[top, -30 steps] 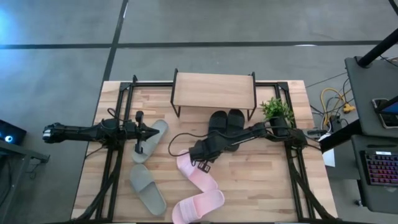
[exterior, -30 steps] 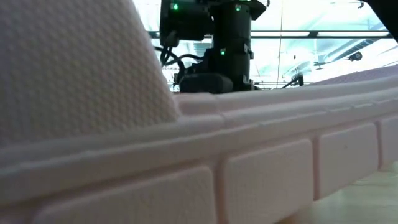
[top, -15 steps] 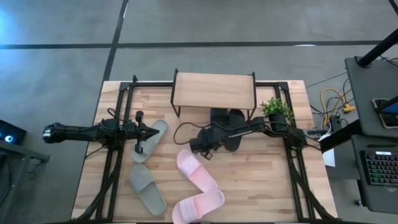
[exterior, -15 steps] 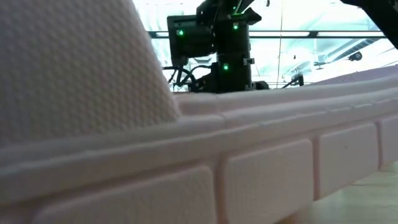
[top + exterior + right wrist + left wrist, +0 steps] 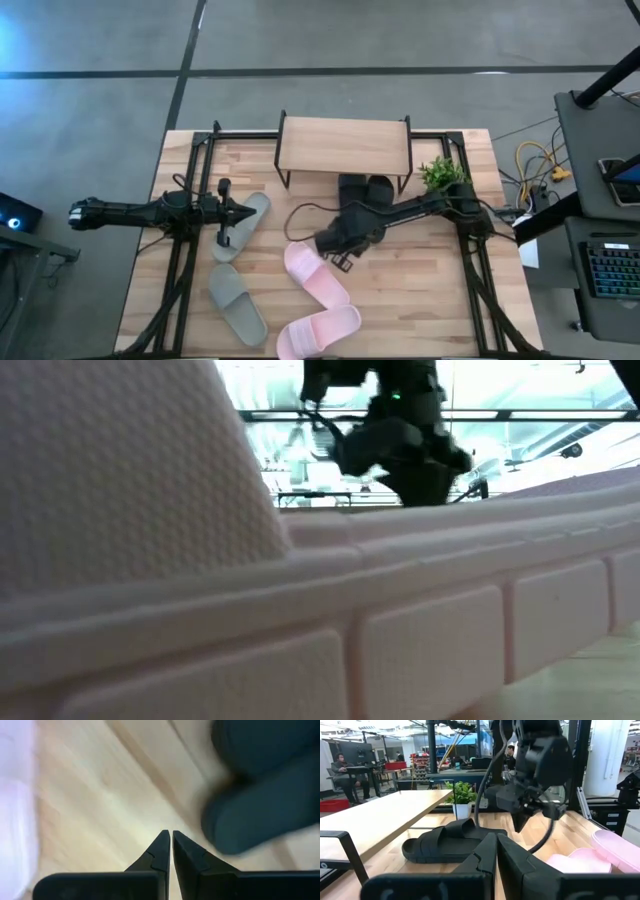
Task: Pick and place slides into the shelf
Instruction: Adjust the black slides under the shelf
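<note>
In the high view the shelf (image 5: 344,146) stands at the upper middle of the wooden surface (image 5: 420,290). The black pair of slides (image 5: 364,190) lies side by side at its lower edge, partly tucked beneath the plank. The right hand (image 5: 330,243) hovers at the centre of the frame just below that pair, clenched and empty, its fingertips pressed together over bare wood. The pale pink slides (image 5: 314,280) lie at the lower middle, and the grey-green slides (image 5: 238,304) at the lower left. The left hand (image 5: 224,238), also clenched and empty, rests at middle left over the upper grey-green slide (image 5: 248,215).
</note>
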### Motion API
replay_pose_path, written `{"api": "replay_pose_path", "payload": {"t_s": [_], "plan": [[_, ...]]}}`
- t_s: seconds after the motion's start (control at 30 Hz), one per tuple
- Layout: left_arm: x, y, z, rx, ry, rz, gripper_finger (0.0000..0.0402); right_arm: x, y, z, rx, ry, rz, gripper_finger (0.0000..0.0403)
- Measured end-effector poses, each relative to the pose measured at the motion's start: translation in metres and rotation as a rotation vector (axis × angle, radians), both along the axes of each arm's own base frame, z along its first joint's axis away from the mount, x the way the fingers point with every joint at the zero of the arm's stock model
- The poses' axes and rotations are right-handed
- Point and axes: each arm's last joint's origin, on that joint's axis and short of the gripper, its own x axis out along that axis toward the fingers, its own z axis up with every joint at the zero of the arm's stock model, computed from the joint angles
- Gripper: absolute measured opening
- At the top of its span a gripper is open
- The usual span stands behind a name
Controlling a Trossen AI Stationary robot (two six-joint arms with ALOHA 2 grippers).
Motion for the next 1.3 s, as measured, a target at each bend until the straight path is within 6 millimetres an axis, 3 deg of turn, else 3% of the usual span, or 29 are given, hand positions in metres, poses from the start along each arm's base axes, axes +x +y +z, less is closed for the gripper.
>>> {"api": "replay_pose_path", "payload": {"t_s": [0.2, 0.4, 0.8, 0.9, 1.0, 1.17, 1.3], "plan": [[0.0, 0.0, 0.0, 0.0, 0.0, 0.0, 0.0, -0.018, 0.018, -0.025, 0.072, 0.107, -0.106, 0.0013], [0.0, 0.0, 0.0, 0.0, 0.0, 0.0, 0.0, -0.031, 0.014, -0.045, -0.071, 0.144, -0.137, 0.0013], [0.0, 0.0, 0.0, 0.0, 0.0, 0.0, 0.0, -0.044, -0.05, -0.07, -0.288, 0.239, -0.138, 0.0013], [0.0, 0.0, 0.0, 0.0, 0.0, 0.0, 0.0, -0.043, -0.052, -0.065, -0.283, 0.213, -0.126, 0.0013], [0.0, 0.0, 0.0, 0.0, 0.0, 0.0, 0.0, -0.04, -0.042, -0.047, -0.249, 0.139, -0.099, 0.0013], [0.0, 0.0, 0.0, 0.0, 0.0, 0.0, 0.0, -0.029, -0.02, -0.015, -0.039, -0.131, -0.045, 0.0013], [0.0, 0.0, 0.0, 0.0, 0.002, 0.0, 0.0, -0.021, -0.019, -0.012, 0.001, -0.23, -0.07, 0.0013]]}}
